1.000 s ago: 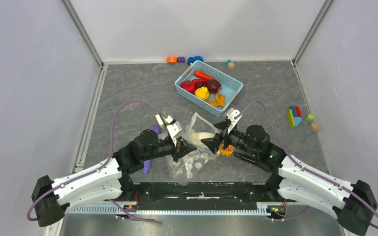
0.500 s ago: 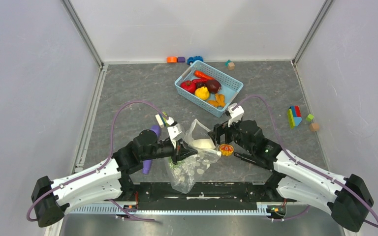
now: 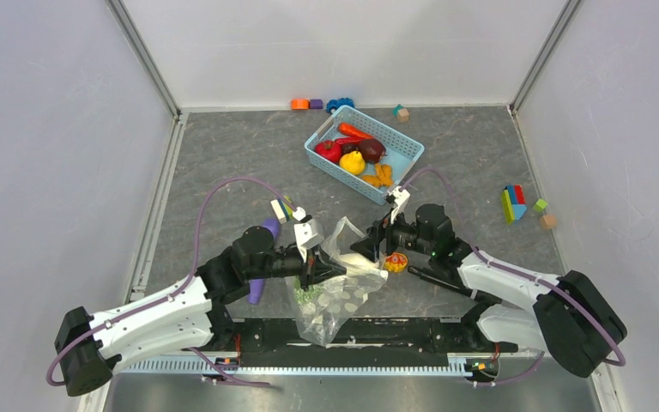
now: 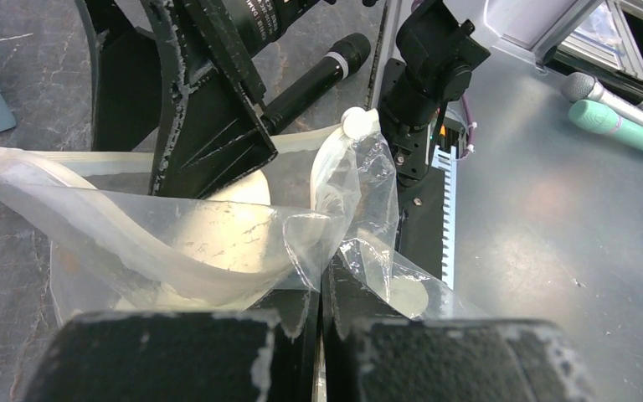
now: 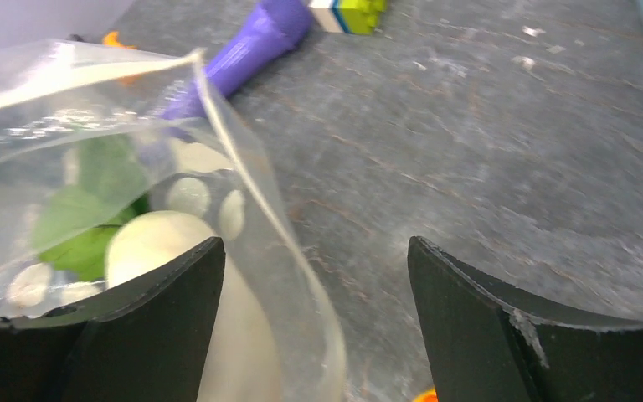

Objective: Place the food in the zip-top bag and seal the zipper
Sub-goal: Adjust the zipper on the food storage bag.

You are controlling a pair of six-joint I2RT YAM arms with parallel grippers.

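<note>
White vegetable is inside the bag [image 3: 330, 296], pinched at its mouth by the left gripper [image 3: 330, 264]; right gripper [image 5: 310, 251] gapes wide beside it. Other food [image 3: 353, 159] waits in the basket [image 3: 386, 129] (zipper [image 4: 146, 251] unsealed).

The zip-top bag [image 3: 336, 283] sits on the counter [image 3: 223, 163] between the left end effector [image 3: 335, 264] and the right end effector [image 3: 363, 247], with the white vegetable inside it just before the right one's open tips. The basket [image 3: 408, 174] holding more food [image 3: 352, 155] lies beyond the right end effector. The stick [image 3: 263, 249] lies past the bag from it.
</note>
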